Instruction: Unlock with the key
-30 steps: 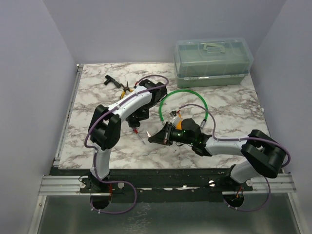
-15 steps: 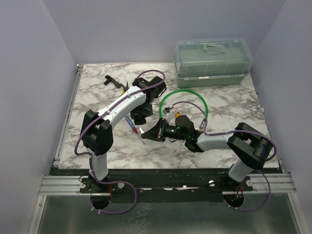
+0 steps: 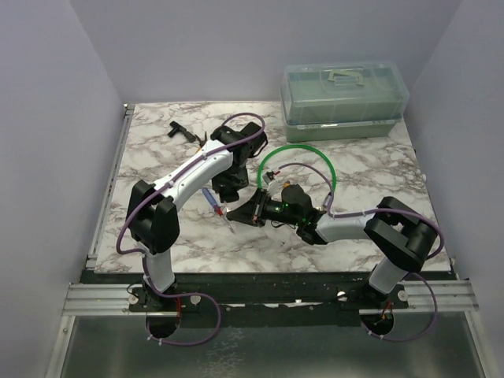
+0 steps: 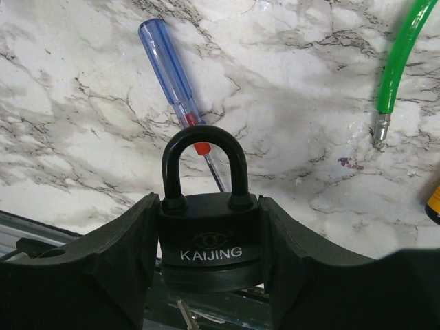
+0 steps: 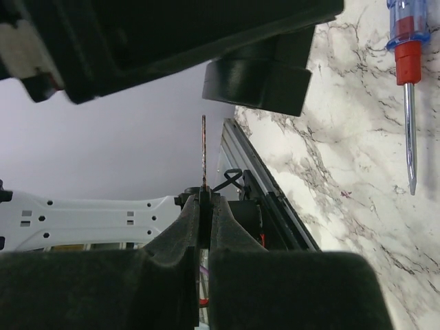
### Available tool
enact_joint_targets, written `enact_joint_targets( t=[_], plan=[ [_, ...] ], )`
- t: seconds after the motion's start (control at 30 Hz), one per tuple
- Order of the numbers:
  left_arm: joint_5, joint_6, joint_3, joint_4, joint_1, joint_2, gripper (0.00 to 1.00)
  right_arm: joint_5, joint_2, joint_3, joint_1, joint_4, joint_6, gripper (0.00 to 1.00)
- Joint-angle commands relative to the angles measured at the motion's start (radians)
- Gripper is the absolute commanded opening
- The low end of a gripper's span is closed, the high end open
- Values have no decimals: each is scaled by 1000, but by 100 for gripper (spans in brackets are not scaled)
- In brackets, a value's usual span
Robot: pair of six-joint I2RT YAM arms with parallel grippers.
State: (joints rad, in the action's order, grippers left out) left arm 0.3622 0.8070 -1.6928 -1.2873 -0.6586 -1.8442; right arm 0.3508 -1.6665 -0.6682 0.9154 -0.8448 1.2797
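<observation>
The key (image 5: 203,148), light, thin and likely to twist if held loosely, is pinched by its head in the closed right jaws, blade just short of the heavy, rigid padlock (image 4: 210,237), which the left jaws clamp across its body above mid-surface (image 4: 309,89).

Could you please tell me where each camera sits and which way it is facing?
Top external: above and behind the arm bases, looking down on the table; the left arm and right arm show whole.
Left wrist: on the left arm, looking past the left gripper, shut on the padlock, to the tabletop.
Right wrist: on the right arm, looking along the right gripper, which pinches the key edge-on, aimed at the padlock.
Shared: the screwdriver lies in all three views.
</observation>
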Motion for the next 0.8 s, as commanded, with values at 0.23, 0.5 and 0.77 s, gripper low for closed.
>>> enact_joint_targets(
  t=[0.23,0.5,0.77],
  plan=[
    [-19,-9,11,11,-4,78,0,-61,29,59,4,2,-2,0],
    [-46,-9,38,35,-6,92,0,-103,78,34,4,59,-59,0],
    [-53,0,58,46,-9,120,0,-96,47,42,4,21,-37,0]
  ],
)
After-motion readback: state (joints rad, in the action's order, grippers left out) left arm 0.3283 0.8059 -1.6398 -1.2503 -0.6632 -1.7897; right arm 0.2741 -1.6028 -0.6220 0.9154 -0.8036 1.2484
